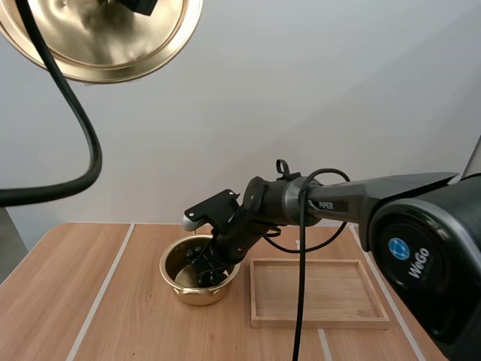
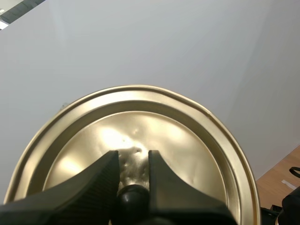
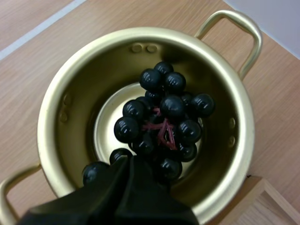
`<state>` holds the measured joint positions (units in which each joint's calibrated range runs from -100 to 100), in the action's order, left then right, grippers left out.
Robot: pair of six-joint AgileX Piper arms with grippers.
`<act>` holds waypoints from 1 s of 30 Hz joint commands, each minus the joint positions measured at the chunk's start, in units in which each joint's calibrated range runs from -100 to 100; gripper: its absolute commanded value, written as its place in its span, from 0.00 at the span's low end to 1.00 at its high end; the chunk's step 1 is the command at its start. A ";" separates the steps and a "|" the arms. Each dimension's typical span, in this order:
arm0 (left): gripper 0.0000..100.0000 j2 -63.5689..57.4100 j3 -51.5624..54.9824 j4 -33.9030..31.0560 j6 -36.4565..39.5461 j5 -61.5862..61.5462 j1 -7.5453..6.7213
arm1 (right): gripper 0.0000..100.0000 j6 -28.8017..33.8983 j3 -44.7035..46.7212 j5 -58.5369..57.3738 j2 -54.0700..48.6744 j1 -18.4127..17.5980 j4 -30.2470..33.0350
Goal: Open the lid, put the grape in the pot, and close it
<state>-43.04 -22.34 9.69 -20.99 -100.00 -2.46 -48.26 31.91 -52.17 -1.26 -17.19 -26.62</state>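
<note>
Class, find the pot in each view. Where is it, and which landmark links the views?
High view: pot on the table, left of the tray.
Right wrist view: pot under the right gripper, grapes inside.
Left wrist view: lid instead, table beyond its rim.
Landmark: the table.

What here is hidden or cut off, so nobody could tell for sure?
1. High view: the round golden metal lid is cut off by the picture's edge.
2. High view: the bunch of dark grapes in the golden metal pot is largely hidden by the right arm.
3. Left wrist view: the lid's black knob is half covered by the left fingers.
</note>
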 commanded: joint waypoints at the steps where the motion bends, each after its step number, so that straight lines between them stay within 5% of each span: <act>1: 0.00 -0.21 -0.35 -0.17 0.28 0.00 -0.18 | 0.00 -1.87 -1.64 -0.03 2.48 0.00 -2.45; 16: 0.00 -0.21 -0.35 -0.89 1.32 0.00 -0.18 | 0.00 -1.29 -8.30 1.48 10.37 -2.12 -2.69; 24: 0.00 -0.08 -0.35 -1.53 1.32 0.00 -0.18 | 0.00 -0.93 -8.49 -11.69 -6.58 -0.47 -2.11; 30: 0.00 0.91 -0.35 -1.87 1.46 0.00 -0.18 | 0.00 -0.11 -6.77 -21.10 -23.57 6.22 1.72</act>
<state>-42.83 -22.34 7.96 -20.07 -100.00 -2.46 -48.84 24.09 -68.44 -19.03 -13.45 -27.42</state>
